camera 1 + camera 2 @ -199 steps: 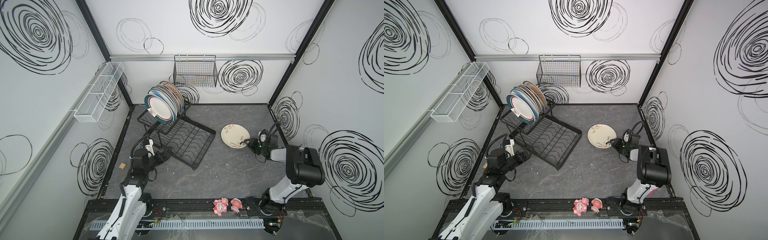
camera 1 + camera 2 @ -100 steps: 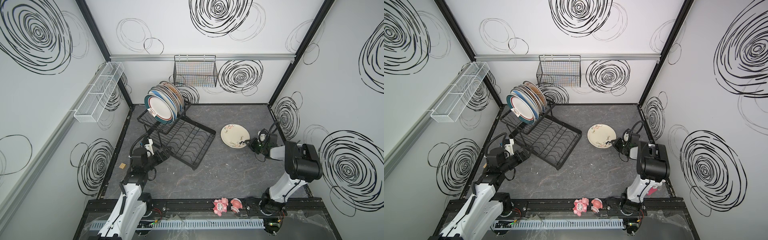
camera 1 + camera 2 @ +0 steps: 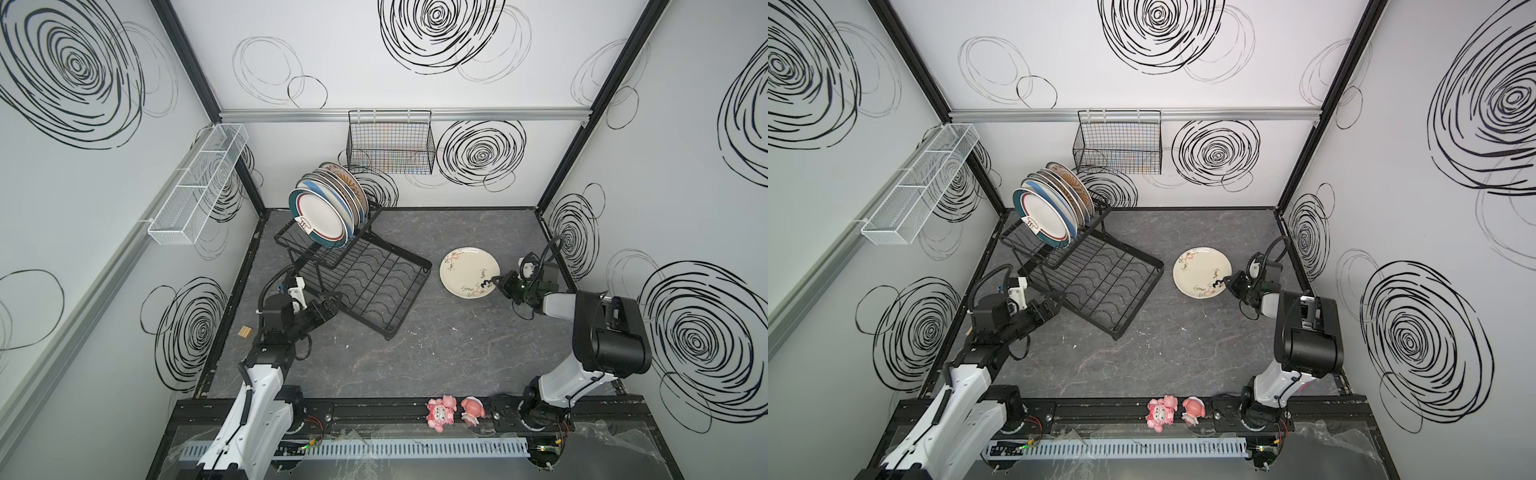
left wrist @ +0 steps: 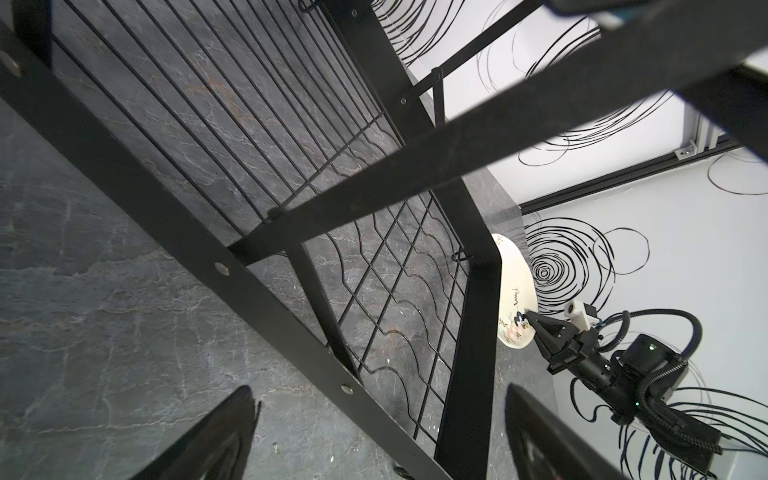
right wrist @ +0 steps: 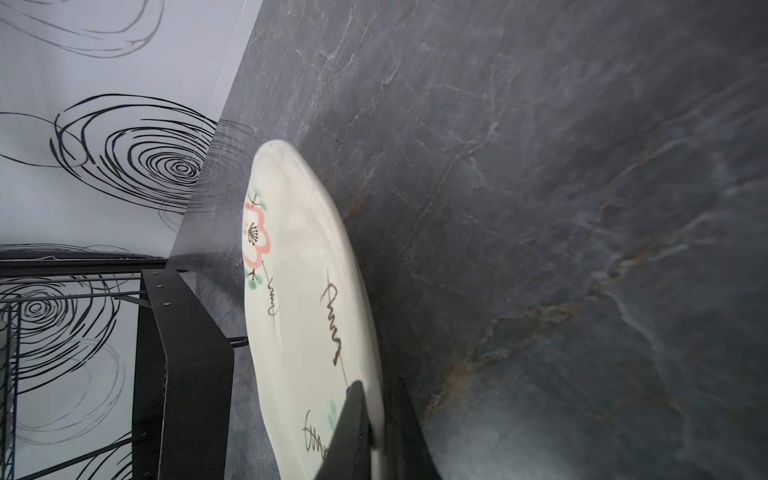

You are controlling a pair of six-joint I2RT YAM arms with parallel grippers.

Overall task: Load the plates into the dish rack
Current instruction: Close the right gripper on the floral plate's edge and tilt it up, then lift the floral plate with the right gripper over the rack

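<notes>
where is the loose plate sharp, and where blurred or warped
In both top views the plate is small but sharp; in the right wrist view it is stretched, the right gripper on its rim dark and soft; in the left wrist view the near bar of the dish rack is blurred.

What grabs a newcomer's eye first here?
A fan of upright plates fills the raised basket of the black dish rack, back left on the dark marble table. Right of the rack, one cream plate with flower drawings lies alone on the table. The right pincer is clamped on its rim.
</notes>
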